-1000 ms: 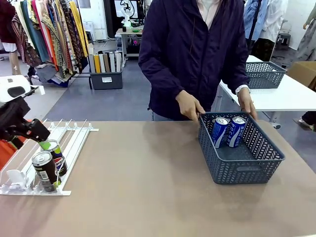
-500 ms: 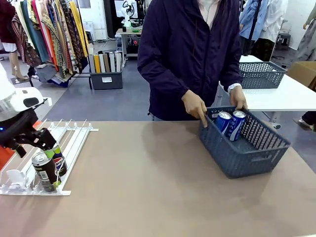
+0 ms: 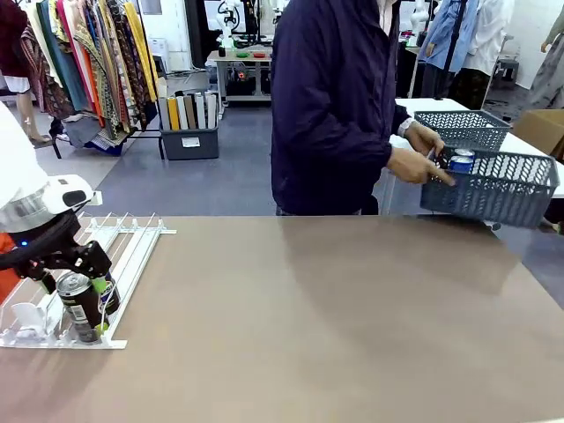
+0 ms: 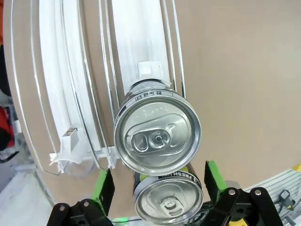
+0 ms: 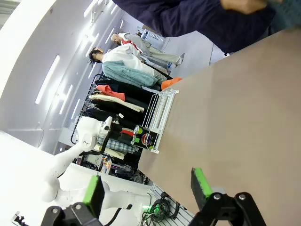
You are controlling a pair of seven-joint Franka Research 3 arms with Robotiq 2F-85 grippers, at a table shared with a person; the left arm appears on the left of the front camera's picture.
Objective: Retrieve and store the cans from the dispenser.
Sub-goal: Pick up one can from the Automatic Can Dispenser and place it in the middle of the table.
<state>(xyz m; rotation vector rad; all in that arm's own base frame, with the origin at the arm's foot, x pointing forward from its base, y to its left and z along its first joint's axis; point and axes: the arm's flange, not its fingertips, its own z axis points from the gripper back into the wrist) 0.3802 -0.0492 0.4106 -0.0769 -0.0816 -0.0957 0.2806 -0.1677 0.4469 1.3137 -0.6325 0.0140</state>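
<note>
At dispenser (image 3: 132,247) near end, 2 cans (image 4: 157,136) await you; left gripper (image 4: 157,181) jaws spread over them, gripping nothing. Right gripper (image 5: 148,186) spread, idle. Blue cans (image 3: 462,161), maybe 2, stored in person's basket (image 3: 502,189).

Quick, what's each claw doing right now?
Left claw: open, straddling a can in the dispenser.
Right claw: open, empty.

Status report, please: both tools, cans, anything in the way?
Left tool open, over two cans in dispenser. Right tool open, empty, over table. Nothing blocking; person holds basket off table.
</note>
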